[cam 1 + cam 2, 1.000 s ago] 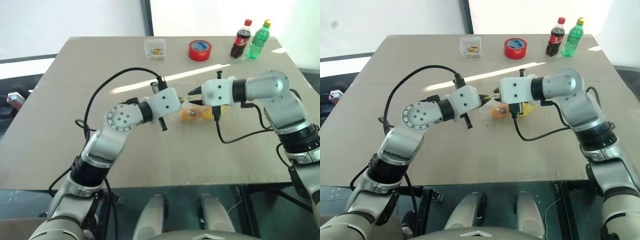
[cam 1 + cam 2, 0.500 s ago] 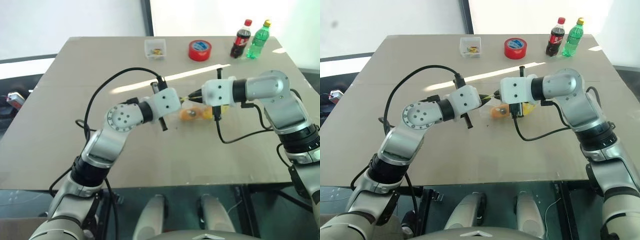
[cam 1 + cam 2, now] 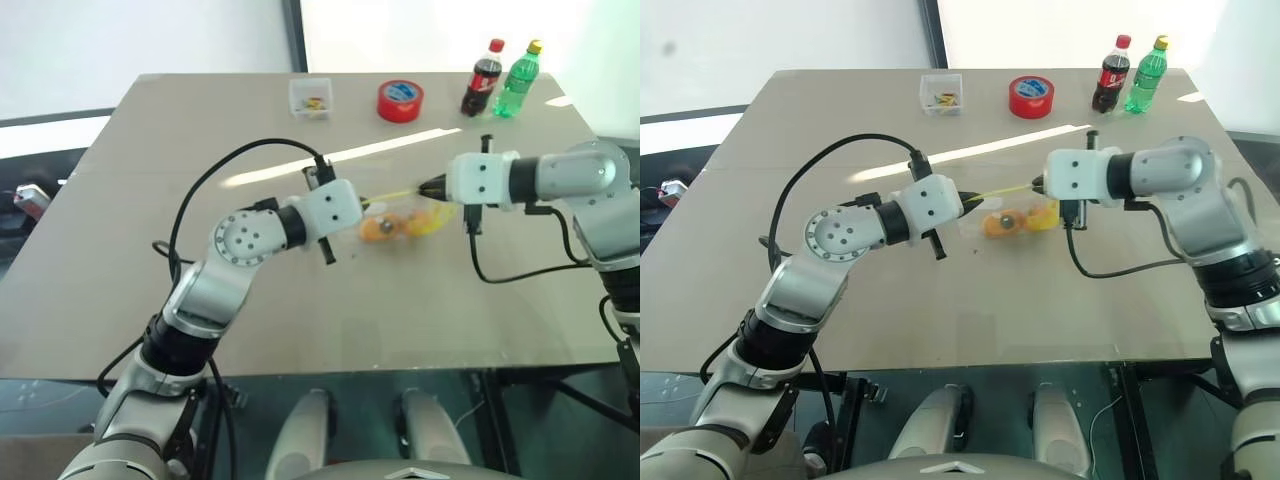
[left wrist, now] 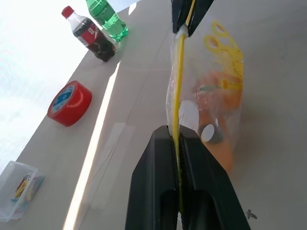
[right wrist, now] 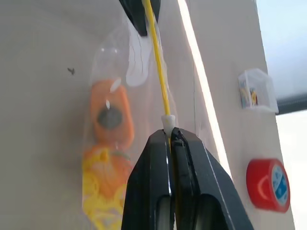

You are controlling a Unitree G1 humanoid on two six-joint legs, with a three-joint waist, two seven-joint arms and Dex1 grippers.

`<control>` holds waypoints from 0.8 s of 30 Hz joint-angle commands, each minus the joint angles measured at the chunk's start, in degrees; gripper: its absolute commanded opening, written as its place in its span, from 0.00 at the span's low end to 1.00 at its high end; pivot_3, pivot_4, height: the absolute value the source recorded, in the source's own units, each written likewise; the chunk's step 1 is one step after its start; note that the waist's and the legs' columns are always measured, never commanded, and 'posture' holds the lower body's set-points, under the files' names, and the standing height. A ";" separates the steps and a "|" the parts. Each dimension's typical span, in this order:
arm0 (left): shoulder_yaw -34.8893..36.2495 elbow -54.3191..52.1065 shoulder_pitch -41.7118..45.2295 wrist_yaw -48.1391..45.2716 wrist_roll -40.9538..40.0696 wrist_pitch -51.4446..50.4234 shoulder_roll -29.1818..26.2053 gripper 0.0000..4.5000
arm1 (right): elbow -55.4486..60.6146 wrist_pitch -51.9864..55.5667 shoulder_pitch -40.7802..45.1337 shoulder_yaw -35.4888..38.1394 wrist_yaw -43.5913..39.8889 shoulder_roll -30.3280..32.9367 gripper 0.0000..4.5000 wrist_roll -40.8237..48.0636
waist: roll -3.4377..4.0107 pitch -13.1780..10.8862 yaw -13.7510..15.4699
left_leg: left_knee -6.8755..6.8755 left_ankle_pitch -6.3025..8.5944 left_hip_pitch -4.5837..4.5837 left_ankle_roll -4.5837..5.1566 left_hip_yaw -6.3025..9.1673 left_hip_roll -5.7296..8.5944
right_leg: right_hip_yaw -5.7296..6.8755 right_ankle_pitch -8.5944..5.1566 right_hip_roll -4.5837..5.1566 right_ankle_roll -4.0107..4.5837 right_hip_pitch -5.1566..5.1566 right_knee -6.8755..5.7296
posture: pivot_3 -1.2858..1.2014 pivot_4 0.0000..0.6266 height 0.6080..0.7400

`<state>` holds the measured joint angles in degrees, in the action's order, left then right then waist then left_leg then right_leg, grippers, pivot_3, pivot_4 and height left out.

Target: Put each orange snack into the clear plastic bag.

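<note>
Two tools hold the clear plastic bag point(image 3: 1015, 215) stretched between them just above the bench point(image 3: 940, 310). Left tool point(image 4: 178, 140) is clamped on one end of the yellow seal strip point(image 4: 178, 81); right tool point(image 5: 169, 134) is clamped on the white slider, drawing it along the strip away from the left tool, probably to press the zip closed. Both orange snacks point(image 5: 109, 115) sit inside the hanging bag, so the packing looks done. Farther back stand two bottles point(image 3: 498, 80), red tape point(image 3: 400, 100) and a small clear box point(image 3: 310, 97).
</note>
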<state>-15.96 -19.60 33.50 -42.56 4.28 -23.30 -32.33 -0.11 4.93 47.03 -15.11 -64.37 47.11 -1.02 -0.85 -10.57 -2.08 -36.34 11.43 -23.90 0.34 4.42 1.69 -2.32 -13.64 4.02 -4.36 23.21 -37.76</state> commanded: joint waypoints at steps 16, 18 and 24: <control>2.04 0.30 0.20 0.35 0.19 1.04 -1.17 0.00 | -0.82 3.78 -2.46 6.28 2.06 5.42 0.01 -2.16 | -0.01 0.00 -0.14 | 0.00 0.00 0.02 0.00 -0.05 -0.01 | -0.03 0.00 0.00 0.00 0.00 0.00 | 0.52 0.24 1.00; 2.04 0.24 0.10 0.37 0.19 1.06 -1.19 0.00 | 0.62 4.76 -2.66 6.47 1.39 4.77 0.01 -0.69 | -0.01 0.00 -0.15 | 0.00 0.00 0.02 0.00 -0.04 -0.02 | -0.03 0.00 0.00 0.00 0.00 0.00 | 0.52 0.24 1.00; 1.96 0.14 0.07 0.59 0.22 1.36 -0.91 0.00 | 3.05 5.71 -1.66 5.81 0.05 2.74 0.13 1.65 | -0.01 0.00 -0.13 | 0.00 0.00 0.02 0.00 -0.04 -0.02 | -0.03 0.00 0.00 0.00 0.00 0.00 | 0.52 0.24 1.00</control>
<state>-15.34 -18.46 33.24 -42.52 4.34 -23.05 -33.35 0.86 10.67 44.06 -10.86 -64.16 50.15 -0.50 -0.86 -10.58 -2.21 -36.35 11.43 -23.88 0.34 4.38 1.67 -2.35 -13.64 4.02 -4.37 23.21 -37.77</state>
